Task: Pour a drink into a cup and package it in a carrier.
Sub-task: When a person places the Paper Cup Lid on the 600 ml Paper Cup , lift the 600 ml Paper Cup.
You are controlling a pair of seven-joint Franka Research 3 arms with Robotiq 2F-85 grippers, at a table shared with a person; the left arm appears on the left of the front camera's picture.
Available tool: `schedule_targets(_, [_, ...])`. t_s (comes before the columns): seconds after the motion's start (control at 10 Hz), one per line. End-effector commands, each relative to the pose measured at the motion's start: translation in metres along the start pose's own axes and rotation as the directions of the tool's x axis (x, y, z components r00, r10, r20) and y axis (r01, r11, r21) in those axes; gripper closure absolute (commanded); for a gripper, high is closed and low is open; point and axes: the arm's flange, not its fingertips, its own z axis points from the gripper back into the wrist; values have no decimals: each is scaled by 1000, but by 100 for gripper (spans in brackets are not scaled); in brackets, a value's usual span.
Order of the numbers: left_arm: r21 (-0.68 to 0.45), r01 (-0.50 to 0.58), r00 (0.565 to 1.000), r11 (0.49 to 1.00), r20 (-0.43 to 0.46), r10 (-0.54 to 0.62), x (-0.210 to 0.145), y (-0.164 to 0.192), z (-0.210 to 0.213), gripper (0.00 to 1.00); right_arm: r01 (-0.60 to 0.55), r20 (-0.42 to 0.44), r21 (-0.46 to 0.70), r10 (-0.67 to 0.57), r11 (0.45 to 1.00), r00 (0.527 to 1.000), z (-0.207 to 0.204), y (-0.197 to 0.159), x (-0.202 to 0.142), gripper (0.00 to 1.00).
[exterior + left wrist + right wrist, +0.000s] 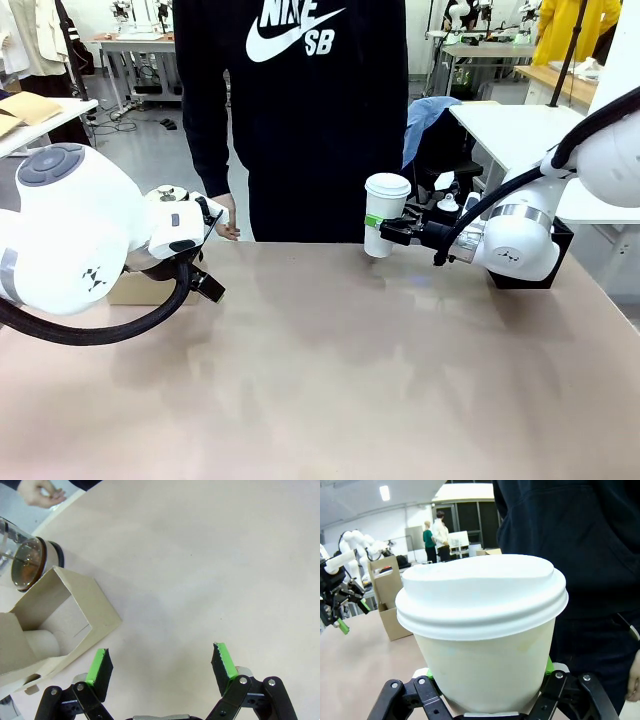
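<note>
A white lidded cup (386, 205) is held near the table's far edge, in front of the person, with my right gripper (386, 234) shut on its lower half. Up close, the cup (485, 635) stands upright between the green pads of that gripper (490, 700). My left gripper (162, 664) hangs open over bare tabletop, nothing between its fingers. Beside it lies the brown cardboard carrier (55, 615), with the glass carafe of dark drink (27, 565) just beyond. From the front, the left gripper (200, 280) partly hides the carrier (138, 291).
The person in a dark top (300, 120) stands at the far edge, one hand (226, 222) near the left arm. A black box (530, 275) sits behind my right arm. Bare tabletop (330, 380) spreads across the middle and front.
</note>
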Motion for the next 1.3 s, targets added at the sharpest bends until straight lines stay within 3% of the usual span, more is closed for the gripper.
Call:
schedule_targets(0.0, [-1, 0, 1000, 1000, 1, 0, 0, 0, 0, 0, -5, 4, 0, 5, 1000, 1000, -2, 1, 6, 19])
schedule_targets(0.8, [-1, 0, 1000, 1000, 1, 0, 0, 0, 0, 0, 0, 0, 0, 0, 1000, 1000, 0, 0, 0, 19])
schedule_targets(1.2, [-1, 0, 1000, 1000, 1, 0, 0, 0, 0, 0, -26, -24, 41, 27, 999, 999, -9, 47, 94, 19])
